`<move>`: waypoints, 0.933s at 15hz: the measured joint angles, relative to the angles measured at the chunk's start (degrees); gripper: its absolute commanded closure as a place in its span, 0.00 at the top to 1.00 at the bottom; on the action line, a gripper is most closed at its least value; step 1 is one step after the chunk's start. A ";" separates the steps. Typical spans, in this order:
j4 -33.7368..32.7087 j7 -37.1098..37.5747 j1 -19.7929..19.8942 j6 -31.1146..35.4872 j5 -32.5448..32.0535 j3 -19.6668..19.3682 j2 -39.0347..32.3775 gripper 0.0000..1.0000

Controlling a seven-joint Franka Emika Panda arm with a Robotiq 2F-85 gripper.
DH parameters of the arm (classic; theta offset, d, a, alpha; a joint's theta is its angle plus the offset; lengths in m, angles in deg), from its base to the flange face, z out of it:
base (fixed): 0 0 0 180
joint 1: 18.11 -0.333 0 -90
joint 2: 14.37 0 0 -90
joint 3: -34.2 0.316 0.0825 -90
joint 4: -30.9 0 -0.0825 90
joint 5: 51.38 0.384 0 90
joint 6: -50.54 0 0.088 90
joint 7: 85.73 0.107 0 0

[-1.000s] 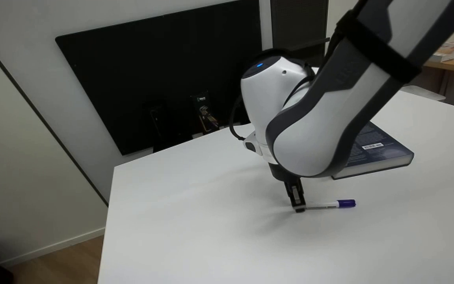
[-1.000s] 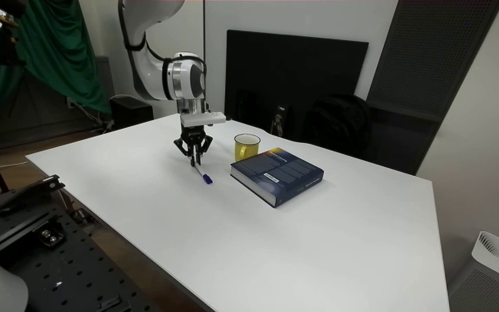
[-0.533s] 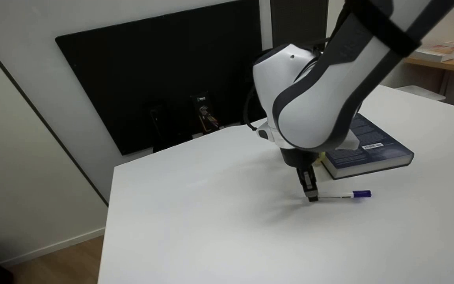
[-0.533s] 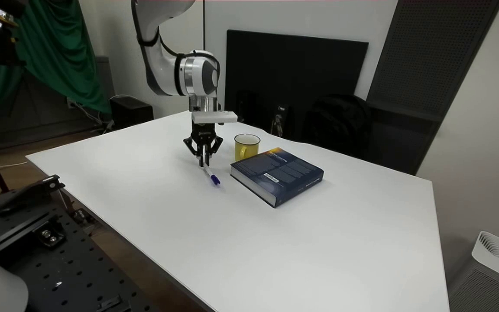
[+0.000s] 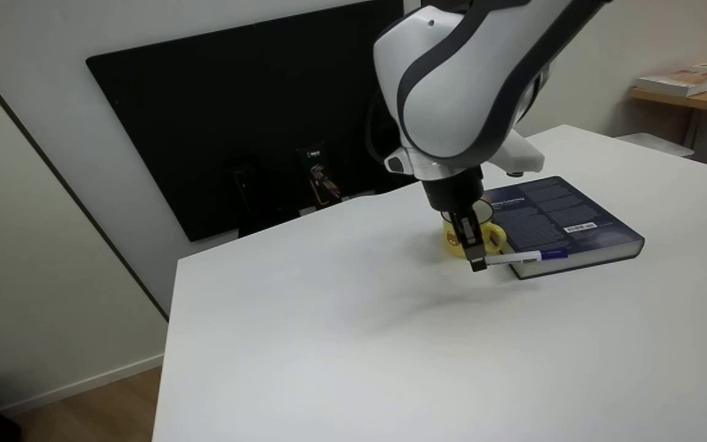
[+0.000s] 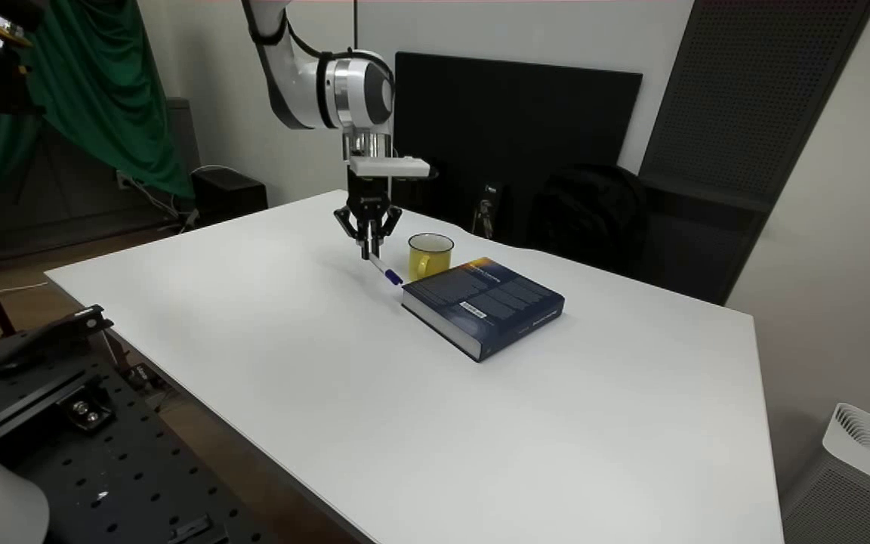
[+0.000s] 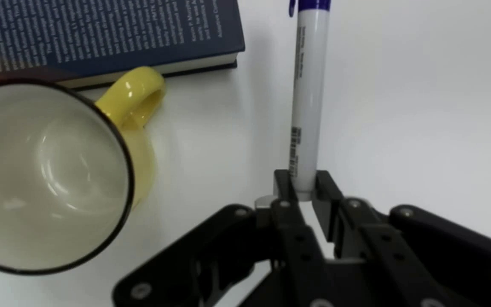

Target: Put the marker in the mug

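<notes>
- We see a black gripper [image 7: 303,184]
- In it, a white, purple-capped marker [image 7: 309,91]
- Beside it, a yellow, black-rimmed mug [image 6: 430,259]
- Near it, a white-lettered navy book [image 7: 113,36]

I've raised the claw [image 6: 371,254] higher over the worktop [image 6: 556,438] since a second ago, marker [image 7: 309,89] going up with it, both nearer the mug [image 6: 433,257]. In an exterior view my arm [image 5: 445,116] has lifted, baring much of the mug it hid and more of the book [image 5: 559,216]; the marker's cap [image 5: 555,253] now overlaps the book's edge.
</notes>
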 measured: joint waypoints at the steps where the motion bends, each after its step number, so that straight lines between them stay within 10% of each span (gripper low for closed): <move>1: -0.45 -1.10 0.00 -0.53 -0.03 0.18 0.60 0.04; 8: -2.32 -7.96 -0.02 -1.98 -0.68 0.58 5.37 0.04; 14: -1.13 -9.95 0.74 11.82 -2.50 -1.15 8.17 0.04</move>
